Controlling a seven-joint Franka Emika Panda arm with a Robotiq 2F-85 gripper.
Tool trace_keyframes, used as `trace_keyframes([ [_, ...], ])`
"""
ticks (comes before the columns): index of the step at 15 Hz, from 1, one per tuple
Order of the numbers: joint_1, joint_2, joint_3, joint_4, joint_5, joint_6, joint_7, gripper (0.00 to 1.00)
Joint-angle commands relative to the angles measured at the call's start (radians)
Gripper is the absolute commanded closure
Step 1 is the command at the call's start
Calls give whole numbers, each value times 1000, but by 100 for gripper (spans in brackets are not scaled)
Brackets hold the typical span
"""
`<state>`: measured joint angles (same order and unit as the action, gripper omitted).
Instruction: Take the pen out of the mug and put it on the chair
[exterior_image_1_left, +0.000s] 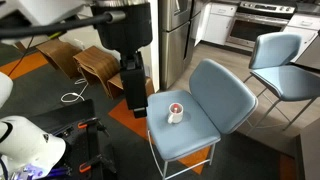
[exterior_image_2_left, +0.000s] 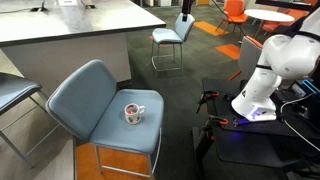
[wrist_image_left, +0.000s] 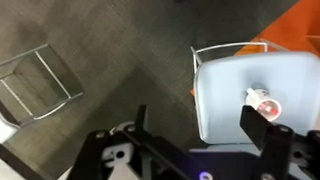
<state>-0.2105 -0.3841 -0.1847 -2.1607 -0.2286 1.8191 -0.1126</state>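
Observation:
The white mug (exterior_image_1_left: 176, 113) stands upright near the middle of the pale blue-grey chair seat (exterior_image_1_left: 185, 135). The red pen (exterior_image_1_left: 176, 106) shows as a red spot inside the mug. My gripper (exterior_image_1_left: 136, 104) hangs beside the seat's edge, apart from the mug. It is open and empty. In the wrist view the gripper (wrist_image_left: 201, 135) has its fingers spread wide. The mug (wrist_image_left: 265, 102) with the red pen (wrist_image_left: 269, 104) lies by the right finger, on the chair (wrist_image_left: 230, 95). The chair (exterior_image_2_left: 85, 100) and mug (exterior_image_2_left: 133, 113) also show in an exterior view.
A second identical chair (exterior_image_1_left: 285, 62) stands behind the first. Bent-plywood stools (exterior_image_1_left: 95, 65) and cables lie on the floor by the arm. The white robot body (exterior_image_2_left: 268, 70) stands beside the chair. A counter (exterior_image_2_left: 70, 30) is behind it.

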Motion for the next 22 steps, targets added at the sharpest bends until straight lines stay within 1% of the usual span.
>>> trace_keyframes([
  [1, 9, 0, -8, 2, -3, -2, 2, 0],
  [7, 9, 0, -8, 3, -3, -2, 2, 0],
  [10, 31, 47, -9, 30, 1, 18, -53, 0],
  [14, 80, 164, 0, 95, 35, 82, -109, 0],
  [16, 113, 234, 5, 123, 76, 143, -194, 0],
  [18, 136, 311, 17, 141, 125, 227, -295, 0],
  [22, 141, 464, 61, 180, 220, 363, -501, 0],
])
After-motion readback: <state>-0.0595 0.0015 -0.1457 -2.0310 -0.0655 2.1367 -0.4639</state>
